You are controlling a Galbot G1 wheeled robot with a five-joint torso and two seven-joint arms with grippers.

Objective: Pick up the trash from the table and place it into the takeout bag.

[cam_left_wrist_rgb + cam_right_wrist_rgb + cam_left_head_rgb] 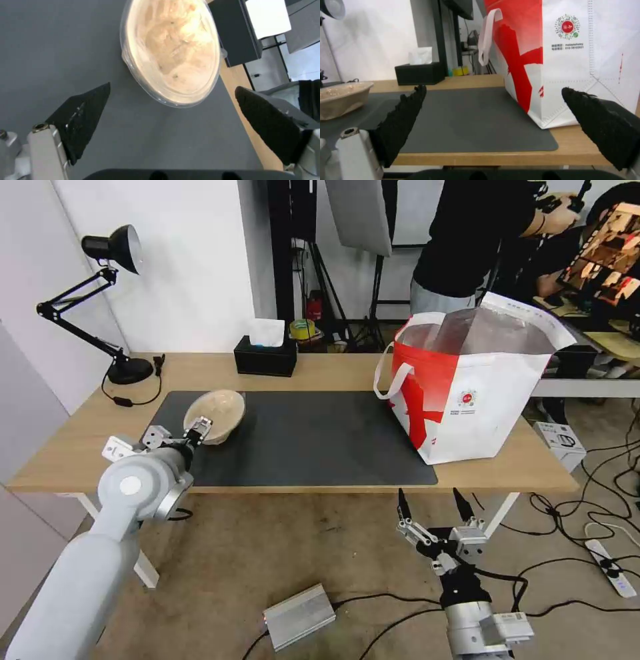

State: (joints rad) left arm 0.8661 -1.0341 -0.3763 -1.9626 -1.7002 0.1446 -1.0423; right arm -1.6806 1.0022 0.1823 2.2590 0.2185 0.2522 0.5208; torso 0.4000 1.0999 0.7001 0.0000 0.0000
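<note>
The beige paper bowl (215,415) with a clear plastic lid sits on the left end of the big dark grey rectangular mat (313,437), upright on its base. My left claw (198,429) is right at its near edge, fingers (83,117) spread wide with nothing between them; can't tell if it's touching the bowl. The mat lies on the long light-wood table (80,440). Over at the right end stands the boxy white-and-red takeout bag (467,400), foil-lined top open, white loop handles hanging. My right claw (435,501) hangs low in front of the table's near edge, also spread and holding nothing. A black tissue box (265,355) sits at the back.
</note>
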